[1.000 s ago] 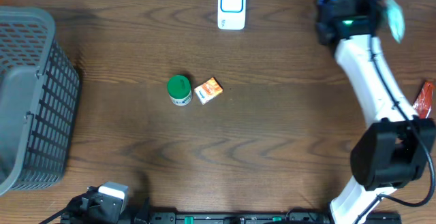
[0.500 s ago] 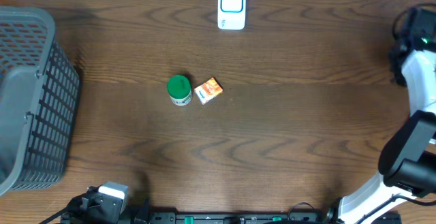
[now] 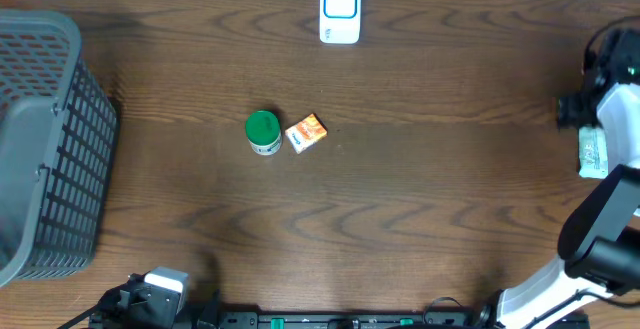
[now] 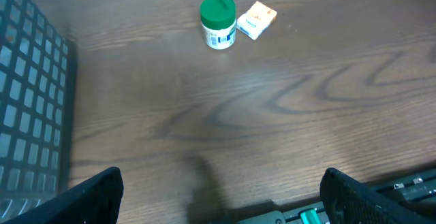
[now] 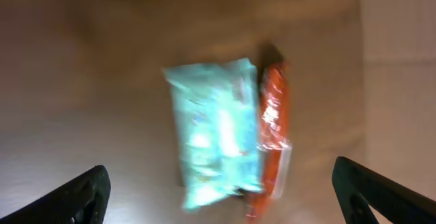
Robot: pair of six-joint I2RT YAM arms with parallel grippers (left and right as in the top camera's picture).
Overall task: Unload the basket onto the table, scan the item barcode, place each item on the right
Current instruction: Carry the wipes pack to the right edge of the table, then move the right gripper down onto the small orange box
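**Both grippers spread wide; teal packet (image 5: pixel 214 159) at the right edge of the table (image 3: pixel 420 199)**

Your right gripper (image 5: pixel 228 191) has its fingers (image 5: pixel 75 197) set far apart at the bottom corners of its wrist view, and nothing is pinched between them. The teal packet shows beyond them against the brown wood, free of both fingers. That view is blurred, so you cannot read any print or make out a barcode. An orange packet (image 5: pixel 274 132) lies along the teal one's right side, touching it. From overhead, the teal packet appears as a pale strip at the far right edge, partly covered by the right arm (image 3: pixel 610 119).

Your left gripper (image 4: pixel 228 200) is just as wide, its fingers (image 4: pixel 88 197) at the lower corners of its view and only bare wood between them.

The scanner (image 3: pixel 340 10), white with a blue face, stands at the middle of the table's far edge, well apart from the teal packet. Near the centre, a green-lidded jar (image 3: pixel 263 131) stands upright with a small orange box (image 3: pixel 306 132) just beside it on the right. A grey basket (image 3: pixel 50 139) sits at the left edge.
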